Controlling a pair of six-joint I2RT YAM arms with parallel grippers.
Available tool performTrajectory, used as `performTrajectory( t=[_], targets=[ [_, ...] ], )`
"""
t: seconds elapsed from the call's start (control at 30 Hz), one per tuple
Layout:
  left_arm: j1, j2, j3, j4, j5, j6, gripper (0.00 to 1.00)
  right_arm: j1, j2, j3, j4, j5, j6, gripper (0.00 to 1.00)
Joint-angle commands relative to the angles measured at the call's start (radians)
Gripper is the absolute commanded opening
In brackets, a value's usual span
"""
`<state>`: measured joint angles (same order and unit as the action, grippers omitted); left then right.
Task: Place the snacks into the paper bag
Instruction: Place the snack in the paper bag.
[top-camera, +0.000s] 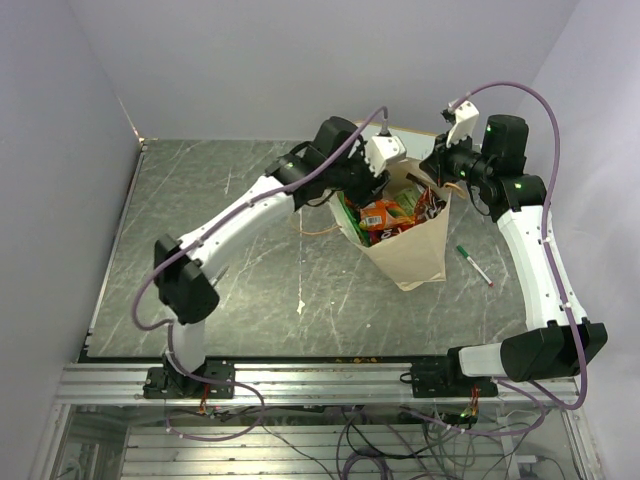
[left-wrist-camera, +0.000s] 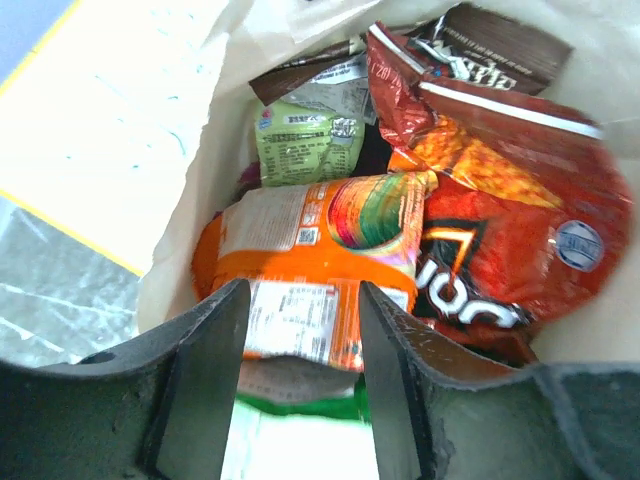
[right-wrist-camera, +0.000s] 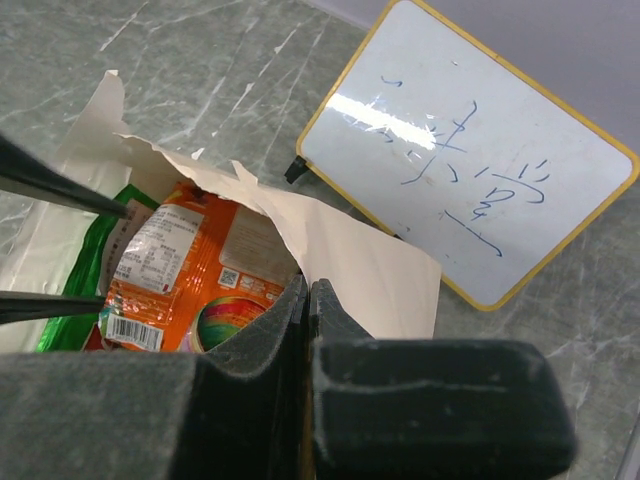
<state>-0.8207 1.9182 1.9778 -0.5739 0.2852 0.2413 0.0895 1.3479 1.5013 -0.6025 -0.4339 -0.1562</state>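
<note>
While closed, right gripper (right-wrist-camera: 308, 300) seemingly pinches paper bag (right-wrist-camera: 365, 270).

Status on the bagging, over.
Left gripper, jaws open over orange packet in paper bag. Right gripper, jaws shut on bag rim. Other snacks inside; nothing blocking.

Paper bag (top-camera: 412, 258) mouth crowded: orange packet (left-wrist-camera: 310, 250) and red packet (left-wrist-camera: 500, 230) packed close under rim. Left gripper (left-wrist-camera: 300, 300) hangs over mouth, jaws apart. Right gripper (right-wrist-camera: 308, 288) pinches right rim, blocks that side. Whiteboard (right-wrist-camera: 470, 160) close behind bag. Table (top-camera: 200, 200) left of bag passable; pen (top-camera: 474, 265) lies right.
</note>
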Motion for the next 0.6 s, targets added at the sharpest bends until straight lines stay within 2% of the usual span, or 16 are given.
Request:
performTrajectory(
  t=[0.0,0.07,0.2,0.3,0.43,0.57],
  targets=[
    [0.0,-0.144,-0.055,0.028,-0.072,0.013,0.6,-0.02,-0.018,-0.009,-0.011,0.068,0.014,0.0],
    [0.001,-0.186,-0.088,0.029,-0.131,-0.007,0.64,-0.023,-0.018,-0.01,-0.008,0.076,0.019,0.0],
    [0.003,-0.248,-0.171,0.037,-0.276,-0.077,0.8,-0.032,-0.017,-0.014,-0.004,0.074,0.024,0.0],
    [0.018,-0.266,-0.201,0.04,-0.328,-0.127,0.87,-0.042,-0.018,-0.019,-0.003,0.058,0.026,0.0],
    [0.065,-0.258,-0.218,0.039,-0.308,-0.221,0.91,-0.05,-0.024,-0.019,-0.004,0.037,0.03,0.0],
    [0.135,-0.229,-0.223,0.045,-0.218,-0.34,0.92,-0.053,-0.031,-0.025,-0.002,0.027,0.029,0.0]
  ],
)
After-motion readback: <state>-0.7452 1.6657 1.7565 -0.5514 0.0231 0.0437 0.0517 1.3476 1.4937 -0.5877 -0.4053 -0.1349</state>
